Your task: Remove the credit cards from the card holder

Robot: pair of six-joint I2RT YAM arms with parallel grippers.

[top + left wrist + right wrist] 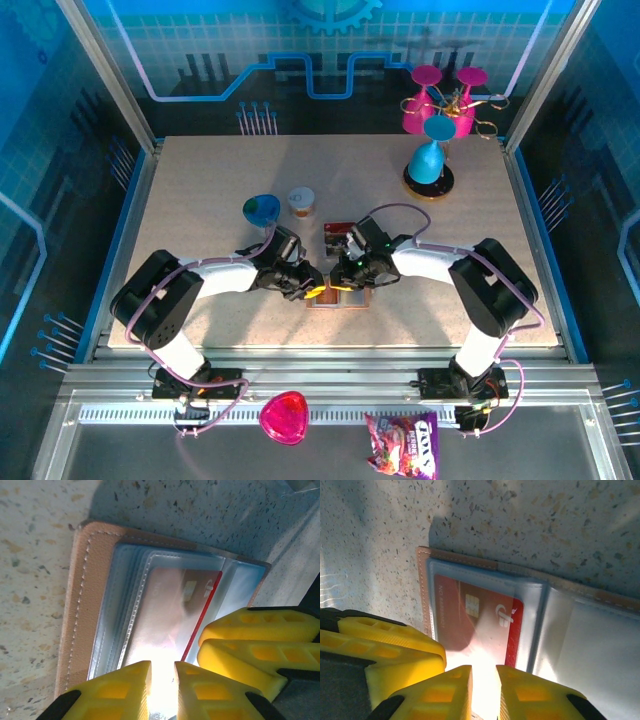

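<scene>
Bright overhead light, white glare at left pincer [162, 672], soft shadows, blurred foreground

From above, the tan-pink leather bifold card holder [336, 300] lies partly under the left gripper [314, 291] and right gripper [346, 288] — much of its open inside shows. In the left wrist view, white glare swallows the near end of the red chip card [170, 610] in its clear sleeve [235, 585], so whether the fingertips grip anything cannot be told; the right wrist view cuts off the holder's right flap.
</scene>
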